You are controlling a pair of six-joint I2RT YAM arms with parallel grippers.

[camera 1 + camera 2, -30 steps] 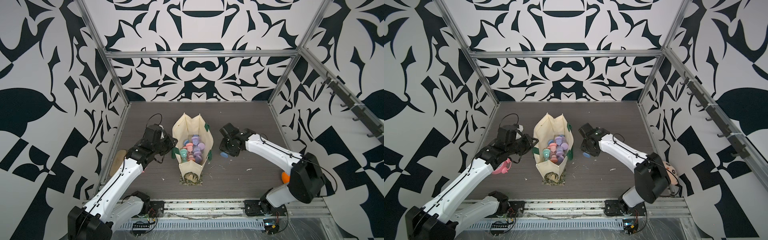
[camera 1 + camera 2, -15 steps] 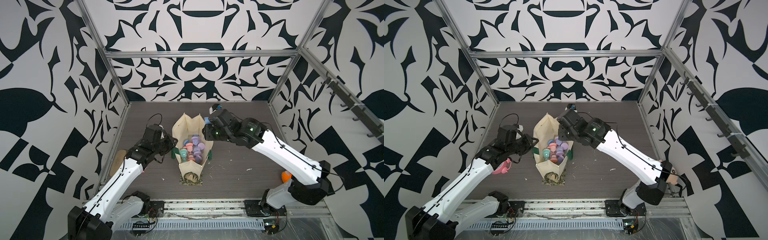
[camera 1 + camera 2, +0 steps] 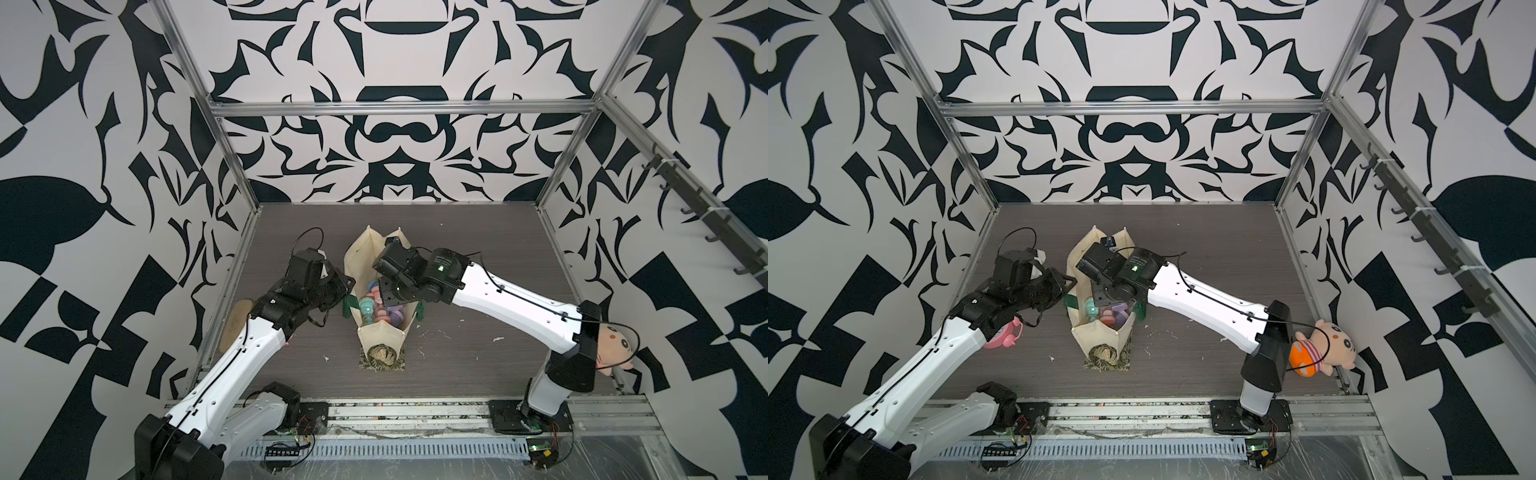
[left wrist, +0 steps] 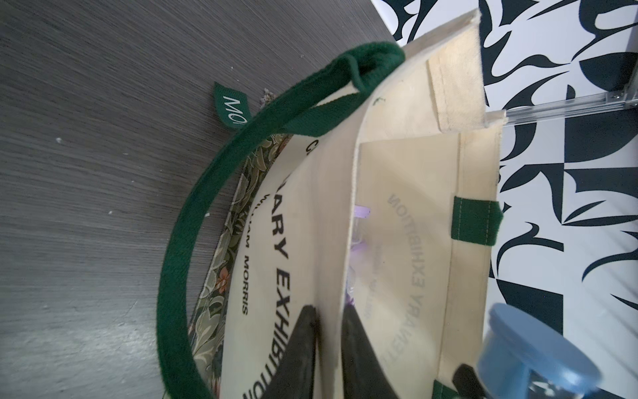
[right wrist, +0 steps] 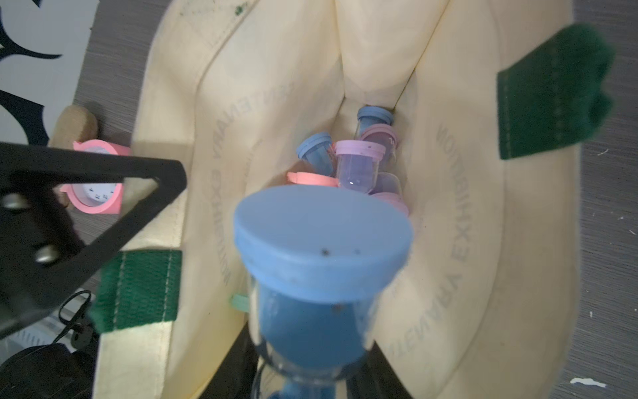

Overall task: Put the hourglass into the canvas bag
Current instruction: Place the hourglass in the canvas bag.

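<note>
Right gripper (image 5: 310, 376) clenched on blue-capped clear plastic hourglass (image 5: 322, 241), hanging over open mouth of cream canvas bag (image 5: 455, 179). Left gripper (image 4: 329, 349) pinches bag's side wall at rim.

There is one canvas bag (image 3: 361, 257). One blue hourglass (image 5: 322, 241) is apart from the pile. At least six more pastel hourglasses (image 5: 359, 162) are heaped inside the bag, two of them blue, and the heap hides the exact number. There is one pink alarm clock (image 3: 1005, 332), one plush doll (image 3: 1325, 345) and one tan oval object (image 3: 237, 322). There are two robot arms, the left arm (image 3: 249, 349) and the right arm (image 3: 519, 307).
</note>
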